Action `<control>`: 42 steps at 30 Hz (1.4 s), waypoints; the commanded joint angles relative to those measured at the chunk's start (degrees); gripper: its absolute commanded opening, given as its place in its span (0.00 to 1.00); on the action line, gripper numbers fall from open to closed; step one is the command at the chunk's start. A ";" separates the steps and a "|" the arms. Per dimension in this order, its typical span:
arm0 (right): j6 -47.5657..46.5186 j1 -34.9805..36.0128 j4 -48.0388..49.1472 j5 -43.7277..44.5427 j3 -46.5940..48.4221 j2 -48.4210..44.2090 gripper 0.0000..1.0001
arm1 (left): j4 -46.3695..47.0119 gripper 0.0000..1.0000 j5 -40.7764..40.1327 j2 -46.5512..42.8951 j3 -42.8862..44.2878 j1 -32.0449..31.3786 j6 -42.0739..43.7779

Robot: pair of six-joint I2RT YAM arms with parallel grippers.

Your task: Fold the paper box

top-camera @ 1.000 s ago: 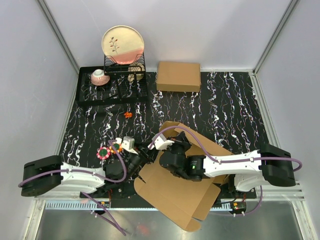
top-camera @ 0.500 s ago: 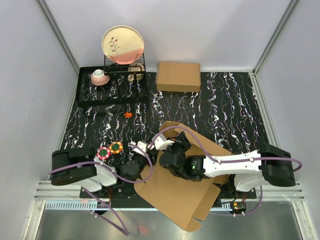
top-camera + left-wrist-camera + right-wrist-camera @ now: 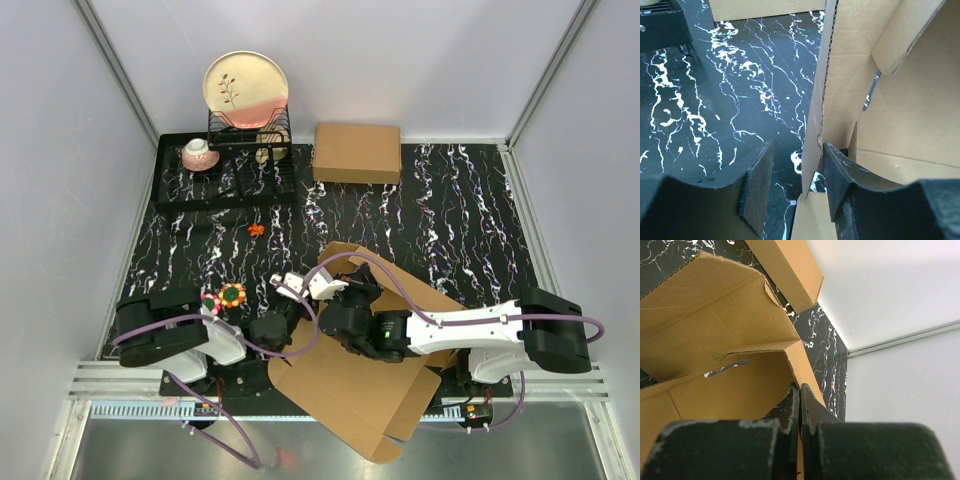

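The paper box point(image 3: 370, 385) lies half folded at the near middle of the table, a brown cardboard sheet with raised walls. My left gripper point(image 3: 797, 187) is open and straddles the box's upright left wall point(image 3: 815, 125). The wall's edge lies against the right finger point(image 3: 840, 175), with a gap to the left finger point(image 3: 757, 185). My right gripper point(image 3: 800, 397) is shut on the edge of a raised wall of the paper box point(image 3: 740, 380), with cardboard showing between its fingertips. In the top view the right arm point(image 3: 440, 330) reaches across the sheet and hides its fingers.
A made-up brown cardboard box point(image 3: 357, 153) stands at the back. A black dish rack point(image 3: 190, 185) at the back left holds a plate point(image 3: 245, 88) and a cup point(image 3: 199, 153). Two flower toys point(image 3: 232, 294) lie by the left arm, and a small orange piece point(image 3: 256, 229) lies mid-table.
The left arm swung right, and its gripper came from beside the flower toys to the box's left wall, the jaws narrowing slightly. The right arm and the box have stayed put.
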 commanded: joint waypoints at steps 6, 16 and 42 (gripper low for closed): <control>2.26 0.57 2.47 -1.79 0.85 1.00 0.00 | 14.84 0.15 4.45 4.58 3.44 2.20 -1.02; -0.81 0.57 5.54 -0.21 -0.81 1.35 0.00 | 17.56 0.00 12.35 2.03 -0.51 0.80 -12.09; 0.33 0.49 7.30 1.37 -1.70 0.91 0.00 | 19.84 0.09 16.67 10.99 6.77 -9.67 -15.00</control>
